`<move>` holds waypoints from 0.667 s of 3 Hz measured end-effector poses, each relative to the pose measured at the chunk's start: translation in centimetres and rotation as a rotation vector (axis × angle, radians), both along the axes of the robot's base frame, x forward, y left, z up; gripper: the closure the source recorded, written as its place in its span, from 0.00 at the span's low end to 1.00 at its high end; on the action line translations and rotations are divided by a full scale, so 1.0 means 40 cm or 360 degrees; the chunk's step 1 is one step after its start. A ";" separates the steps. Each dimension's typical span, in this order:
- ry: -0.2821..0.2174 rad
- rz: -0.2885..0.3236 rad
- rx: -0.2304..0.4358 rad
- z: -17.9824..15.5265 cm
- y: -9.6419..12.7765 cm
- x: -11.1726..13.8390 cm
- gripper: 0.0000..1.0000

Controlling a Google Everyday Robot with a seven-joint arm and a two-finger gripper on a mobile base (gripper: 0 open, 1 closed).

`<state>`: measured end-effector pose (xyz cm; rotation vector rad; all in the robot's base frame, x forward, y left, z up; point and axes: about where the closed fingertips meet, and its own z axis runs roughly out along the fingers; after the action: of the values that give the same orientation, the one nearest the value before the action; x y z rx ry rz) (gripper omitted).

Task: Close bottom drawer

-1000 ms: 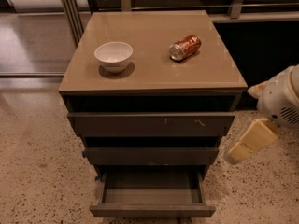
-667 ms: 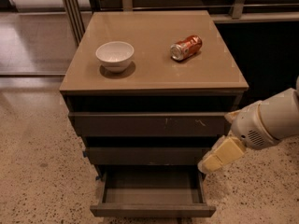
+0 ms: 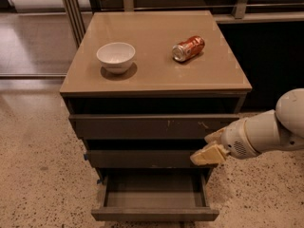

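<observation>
Speckled terrazzo floor (image 3: pixel 33 165) with metal posts (image 3: pixel 71 8) behind; at centre stands one low cabinet with a tan surface (image 3: pixel 156 77).

On the surface there are two things, well apart. One is a white bowl (image 3: pixel 116 57), upright, toward the left. The other is an orange-red drinks can (image 3: pixel 188 48) lying on its side toward the right, its silver end facing the front left. The print on the can cannot be read.

Below the surface there are three dark grey-brown drawers without handles.
- The top drawer (image 3: pixel 142 126) is the widest and bears pale scratches on the right of its front.
- The middle drawer (image 3: pixel 137 158) has a plain front.
- The bottom drawer (image 3: pixel 154 214) is the narrowest and stands pulled out farthest toward the camera. Its shallow grey box is open to view and its flat front is unmarked.

No writing shows on any drawer.

One white arm (image 3: pixel 266 132) enters from the right edge. Its beige claw (image 3: pixel 209 154) sits at the cabinet's front right corner, level with the middle drawer's front and above the right side of the open bottom drawer. The claw is about half open; whether it touches the cabinet cannot be told.
</observation>
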<state>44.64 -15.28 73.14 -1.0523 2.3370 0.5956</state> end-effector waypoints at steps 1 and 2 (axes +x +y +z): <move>0.0000 0.0000 0.0000 0.000 0.000 0.000 0.63; 0.0000 0.0000 0.0000 0.000 0.000 0.000 0.87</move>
<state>44.64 -15.28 73.14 -1.0524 2.3370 0.5956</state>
